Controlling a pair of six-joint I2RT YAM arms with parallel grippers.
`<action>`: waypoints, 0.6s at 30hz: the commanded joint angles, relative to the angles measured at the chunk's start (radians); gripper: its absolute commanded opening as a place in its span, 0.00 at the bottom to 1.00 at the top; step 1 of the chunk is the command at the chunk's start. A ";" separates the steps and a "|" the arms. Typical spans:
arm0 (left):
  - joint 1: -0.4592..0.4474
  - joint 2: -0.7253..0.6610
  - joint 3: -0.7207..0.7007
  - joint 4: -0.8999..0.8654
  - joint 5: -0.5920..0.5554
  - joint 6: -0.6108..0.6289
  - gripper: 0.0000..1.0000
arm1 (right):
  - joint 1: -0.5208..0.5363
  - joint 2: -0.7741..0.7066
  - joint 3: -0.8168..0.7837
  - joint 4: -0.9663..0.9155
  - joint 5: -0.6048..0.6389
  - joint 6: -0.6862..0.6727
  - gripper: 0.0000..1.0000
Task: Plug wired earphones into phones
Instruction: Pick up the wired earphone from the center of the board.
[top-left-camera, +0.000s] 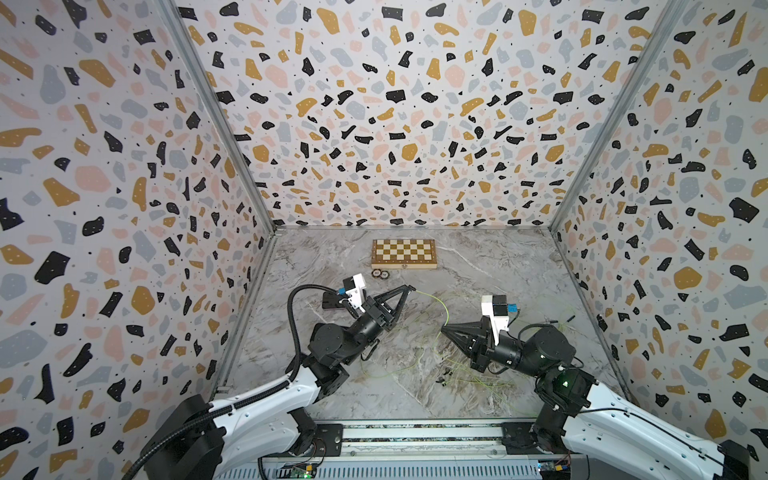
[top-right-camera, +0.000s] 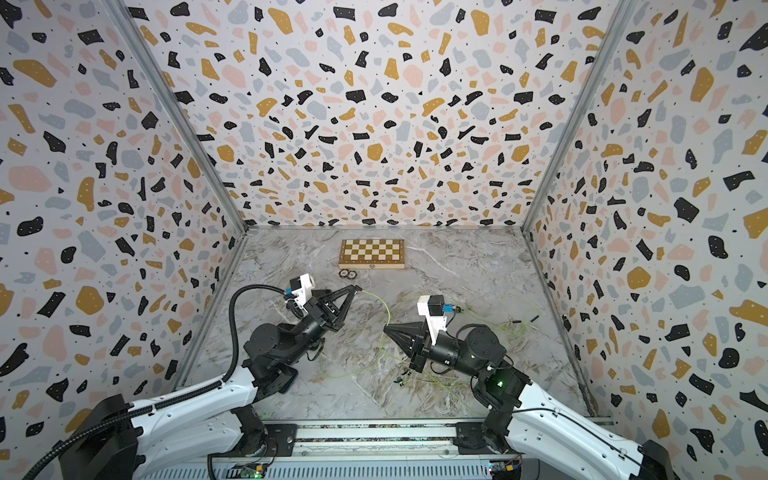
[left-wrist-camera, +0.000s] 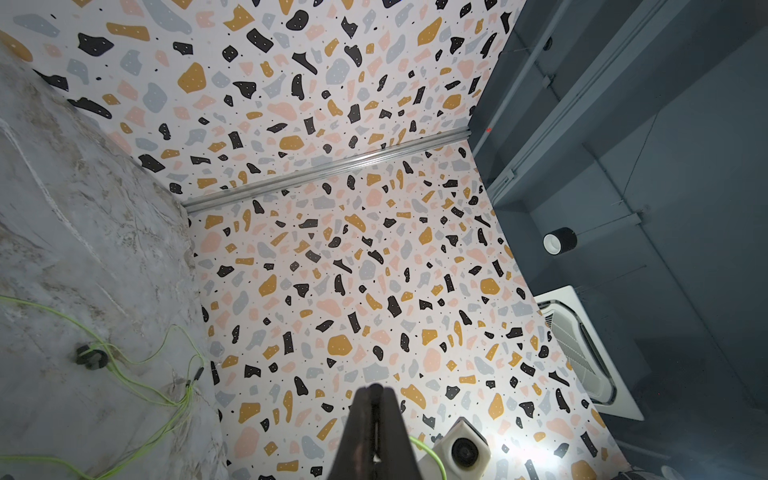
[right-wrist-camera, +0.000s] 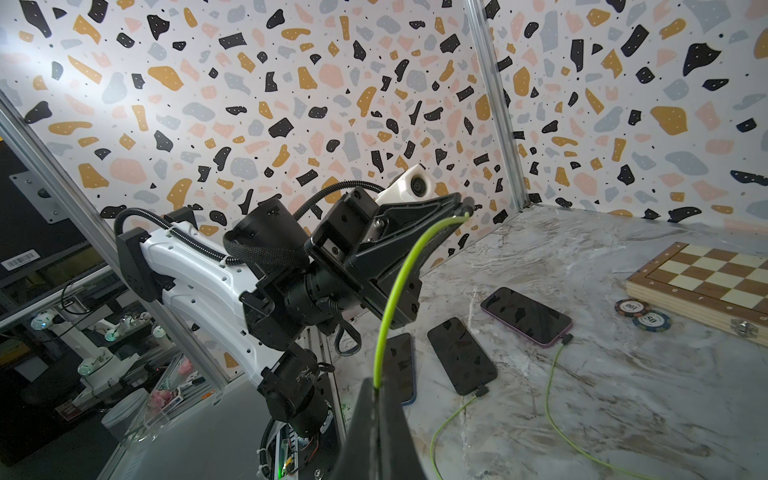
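One pale green cord of the wired earphones (right-wrist-camera: 399, 291) hangs in an arc between my two grippers. My left gripper (top-left-camera: 410, 287) is raised and shut on the cord's upper end, where a small black tip shows. Lower and to the right, my right gripper (top-left-camera: 443, 328) is shut on the same cord. In the right wrist view three phones lie screen-up on the marble. The far phone (right-wrist-camera: 525, 316) and the middle phone (right-wrist-camera: 461, 355) each have a green cord at their end. A blue-edged phone (right-wrist-camera: 401, 365) is partly hidden behind the held cord.
A wooden chessboard (top-left-camera: 404, 253) sits at the back with two poker chips (top-left-camera: 380, 274) in front of it. Loose green cords and black earbuds (top-left-camera: 444, 376) sprawl over the table in front of the right arm. More cord ends (top-left-camera: 569, 319) lie near the right wall.
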 joint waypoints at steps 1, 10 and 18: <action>-0.005 -0.028 0.008 0.039 -0.001 0.025 0.00 | 0.006 -0.028 -0.008 0.002 0.011 -0.003 0.00; -0.004 -0.089 0.027 -0.087 0.000 0.126 0.00 | 0.006 -0.052 -0.007 -0.068 0.028 -0.023 0.41; -0.003 -0.206 0.146 -0.464 0.116 0.451 0.00 | -0.023 -0.015 0.133 -0.360 0.039 -0.098 0.97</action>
